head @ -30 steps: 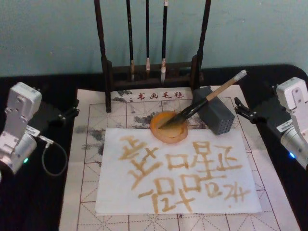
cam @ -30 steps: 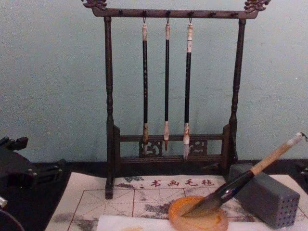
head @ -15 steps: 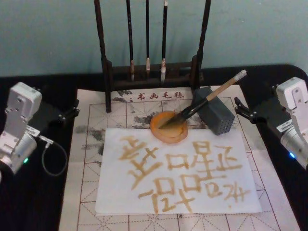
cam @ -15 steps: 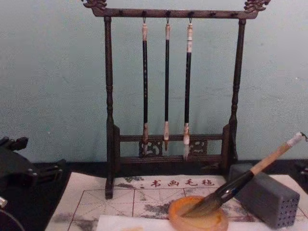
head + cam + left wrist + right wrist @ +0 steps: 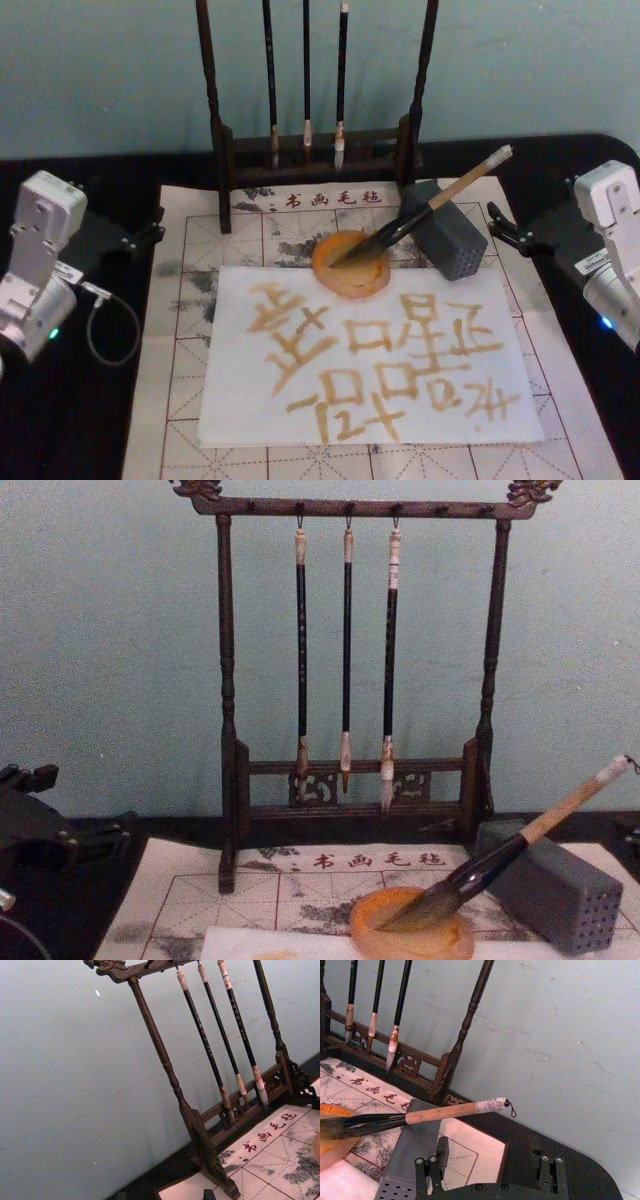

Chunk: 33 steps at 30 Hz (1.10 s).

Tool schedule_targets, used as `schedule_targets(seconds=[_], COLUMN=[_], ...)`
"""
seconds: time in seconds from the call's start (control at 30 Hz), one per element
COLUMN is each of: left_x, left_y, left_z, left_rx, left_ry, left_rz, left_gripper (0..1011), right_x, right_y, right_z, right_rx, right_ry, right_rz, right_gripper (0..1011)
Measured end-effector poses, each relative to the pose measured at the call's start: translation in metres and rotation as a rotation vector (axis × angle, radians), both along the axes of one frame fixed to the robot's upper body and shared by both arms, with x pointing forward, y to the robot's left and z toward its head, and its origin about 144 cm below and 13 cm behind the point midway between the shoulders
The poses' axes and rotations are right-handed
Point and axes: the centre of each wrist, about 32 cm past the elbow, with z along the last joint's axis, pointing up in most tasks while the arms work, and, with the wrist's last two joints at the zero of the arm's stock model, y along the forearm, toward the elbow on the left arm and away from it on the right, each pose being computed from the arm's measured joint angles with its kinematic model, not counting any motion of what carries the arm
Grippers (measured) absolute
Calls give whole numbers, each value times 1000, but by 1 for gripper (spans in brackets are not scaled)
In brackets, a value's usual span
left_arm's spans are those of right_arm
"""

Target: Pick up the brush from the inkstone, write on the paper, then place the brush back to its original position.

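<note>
The brush (image 5: pixel 430 205) lies slanted, its dark bushy tip resting in the round orange inkstone (image 5: pixel 350 268) and its tan handle propped on a grey block (image 5: pixel 447 243). In the right wrist view the brush (image 5: pixel 440 1112) lies across the block just beyond my right gripper (image 5: pixel 490 1172), which is open and apart from it. The white paper (image 5: pixel 235 405) lies in front of the inkstone and carries several tan brushed characters. My left gripper (image 5: pixel 152 226) rests open at the mat's left edge, and my right gripper (image 5: pixel 497 226) sits at its right edge, near the brush's whitish end.
A dark wooden rack (image 5: pixel 220 150) stands at the back with three thin brushes (image 5: pixel 346 650) hanging from it. A cream felt mat (image 5: pixel 180 310) with red grid lines lies under the paper. A cable (image 5: pixel 110 330) loops beside my left arm.
</note>
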Motion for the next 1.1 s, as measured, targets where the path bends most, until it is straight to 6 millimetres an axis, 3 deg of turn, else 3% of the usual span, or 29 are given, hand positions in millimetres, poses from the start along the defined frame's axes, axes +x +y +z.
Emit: schedule_targets(seconds=[1.1], left_x=[0], left_y=[0], left_z=[0], left_rx=[0], left_ry=[0], left_rz=[0], left_gripper=[1001], right_x=[0], right_y=[0], right_z=[0], right_rx=[0], right_ry=[0], right_rz=[0], right_gripper=[1002])
